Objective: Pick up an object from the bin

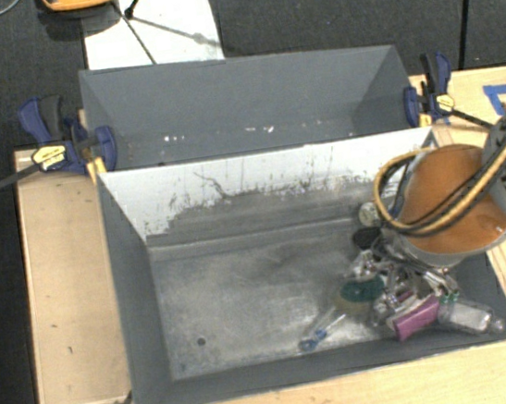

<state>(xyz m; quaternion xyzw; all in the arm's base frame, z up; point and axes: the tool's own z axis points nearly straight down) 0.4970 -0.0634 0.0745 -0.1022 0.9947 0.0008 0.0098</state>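
Note:
My gripper (386, 269) is low in the bin's front right corner, right over a small heap of things. Under and beside it lie a dark teal round piece (354, 293) on its left and a magenta block (415, 317) just in front of it. A clear plastic bottle (467, 317) lies to the right of the magenta block, against the bin's right wall. A thin clear stick with a blue tip (319, 333) lies alone on the floor, left of the heap. Nothing can be made out as held.
The arm's orange cover and looped cables hang over the right side of the bin and hide part of the heap. The bin's left and middle floor is bare grey metal, and the sloped back wall rises behind.

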